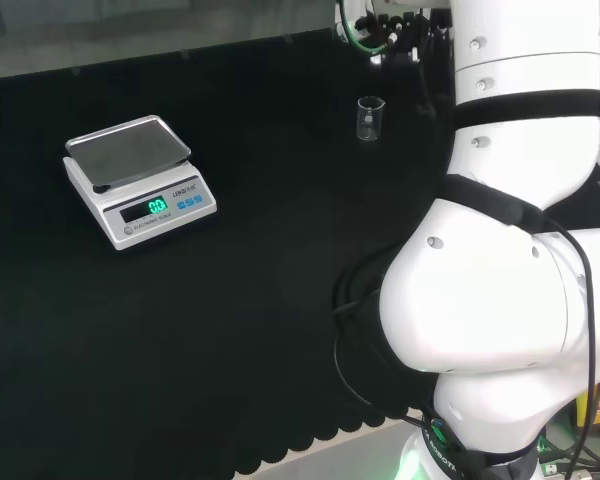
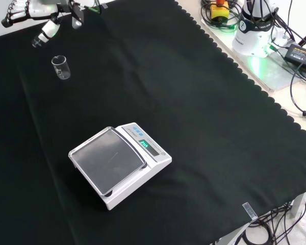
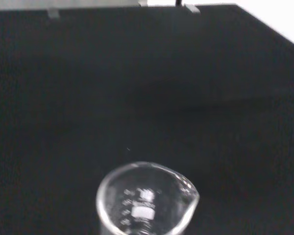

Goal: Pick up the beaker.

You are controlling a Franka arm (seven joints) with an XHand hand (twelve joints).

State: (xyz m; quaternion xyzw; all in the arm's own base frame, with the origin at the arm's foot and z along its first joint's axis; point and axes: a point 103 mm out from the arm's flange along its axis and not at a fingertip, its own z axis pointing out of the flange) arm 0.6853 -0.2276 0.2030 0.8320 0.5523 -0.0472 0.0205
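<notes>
A small clear glass beaker (image 1: 370, 118) stands upright on the black cloth, far back and just left of the arm's white links in the head view. In the front view the beaker (image 2: 61, 67) stands near the top left corner. The hand (image 2: 21, 11) hovers above and beyond it, apart from the glass, with its black and white fingers relaxed and holding nothing. The wrist view looks down on the beaker (image 3: 144, 200) from close by; its spouted rim and printed scale show, and it looks empty.
A white digital scale (image 1: 140, 180) with a grey pan stands at the left of the head view, and at the middle front the scale (image 2: 117, 163) shows in the front view. The arm's base (image 2: 252, 30) and cables lie beyond the cloth's scalloped edge.
</notes>
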